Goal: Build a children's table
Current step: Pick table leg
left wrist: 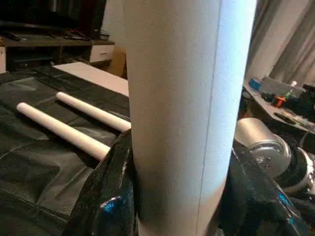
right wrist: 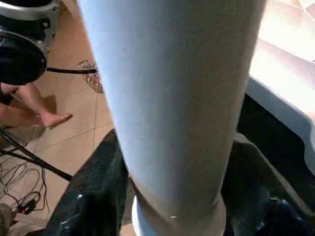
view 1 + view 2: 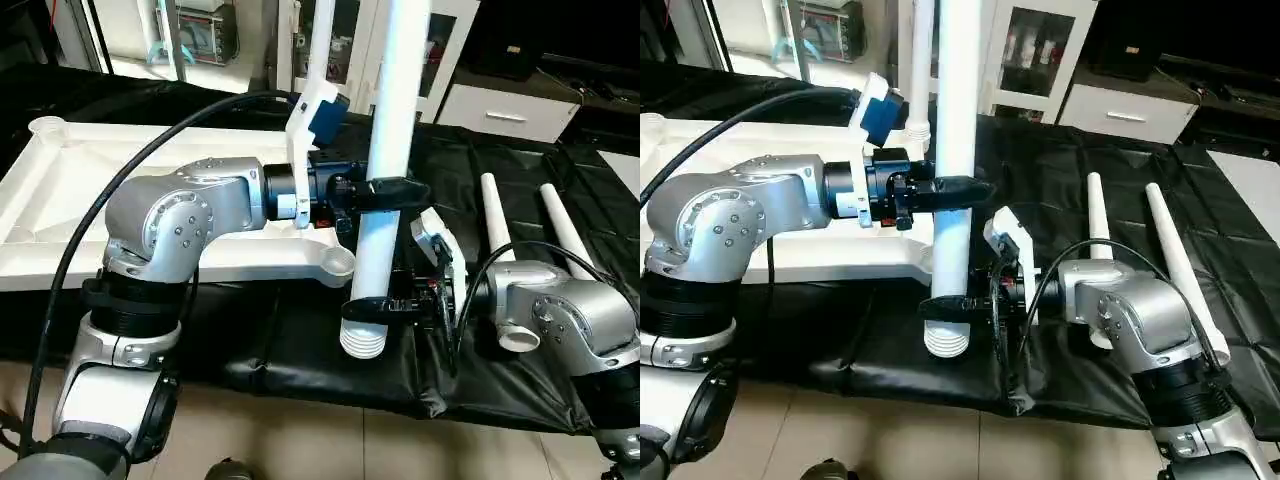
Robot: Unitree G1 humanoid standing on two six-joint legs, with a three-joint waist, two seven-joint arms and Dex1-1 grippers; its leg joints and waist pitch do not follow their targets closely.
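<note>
The tabletop [image 3: 150,200] lies underside up on the black-covered surface [image 3: 300,350]. An upright leg [image 3: 385,170], threaded end down, stands just beside its corner socket [image 3: 338,262]. The left gripper [image 3: 385,192] clamps its middle; the right gripper [image 3: 385,308] clasps it near the threads. Two spare legs [image 3: 525,225] lie nearby.

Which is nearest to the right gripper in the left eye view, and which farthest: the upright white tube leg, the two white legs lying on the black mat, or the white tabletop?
1. Upright white tube leg, between the right gripper fingers.
2. Two lying white legs, on the black mat to its right.
3. White tabletop, to its left, past the upright leg.
</note>
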